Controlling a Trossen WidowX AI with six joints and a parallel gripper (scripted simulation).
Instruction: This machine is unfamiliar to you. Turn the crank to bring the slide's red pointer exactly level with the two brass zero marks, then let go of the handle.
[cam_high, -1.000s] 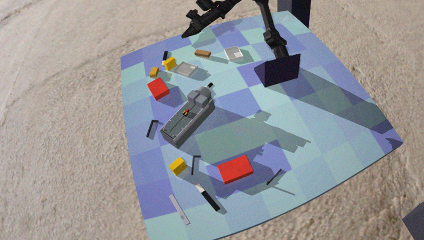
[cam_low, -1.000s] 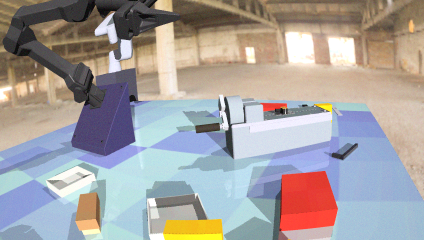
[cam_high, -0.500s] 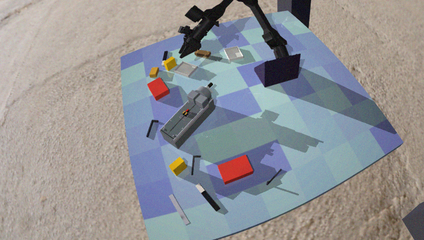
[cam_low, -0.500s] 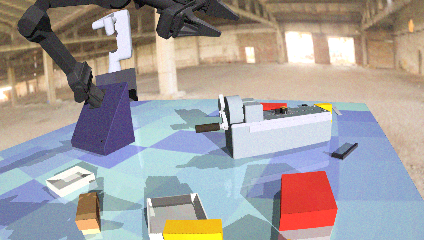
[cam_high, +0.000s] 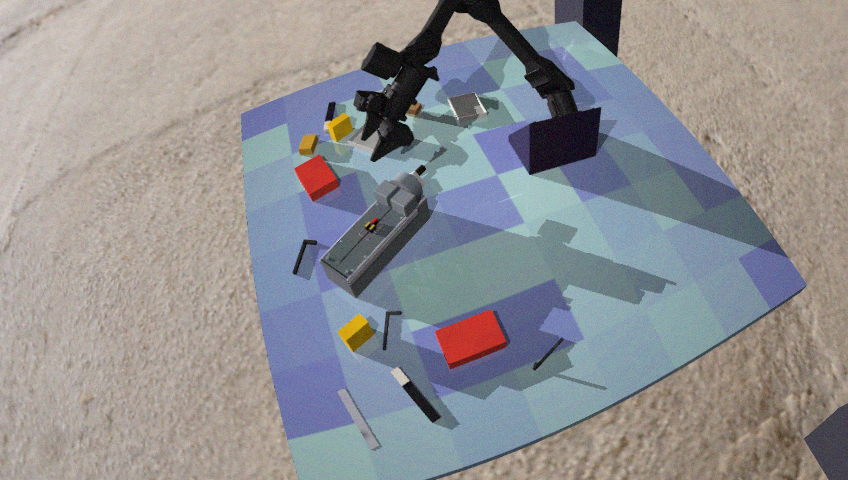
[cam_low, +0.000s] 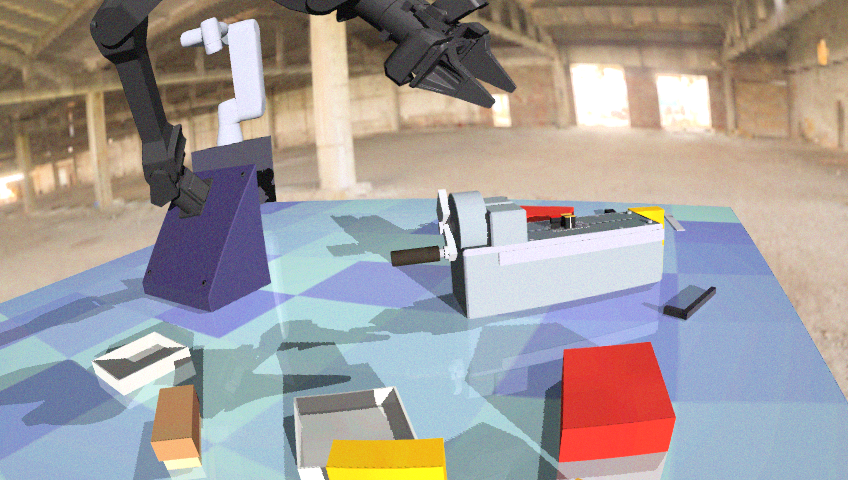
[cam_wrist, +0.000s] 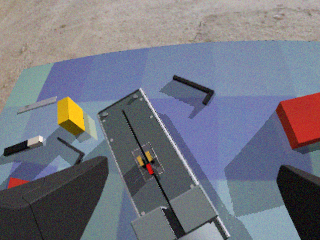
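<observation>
Black gripper (cam_low: 461, 71) fingers spread wide and holding nothing, we hover above the crank handle (cam_low: 415, 256), well apart, mid-desk; no legible writing on the machine (cam_high: 374, 234).

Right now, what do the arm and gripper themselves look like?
The arm is matte dark grey to black, built of blocky angular links on a dark purple wedge-shaped base. The gripper has two tapered, pointed black fingers. No cables or markings show.

The top view looked steeply down from afar; the exterior sat low, facing the gripper (cam_low: 461, 74); the wrist view looked down past it. All shared the crank machine (cam_high: 374, 231) below.
</observation>
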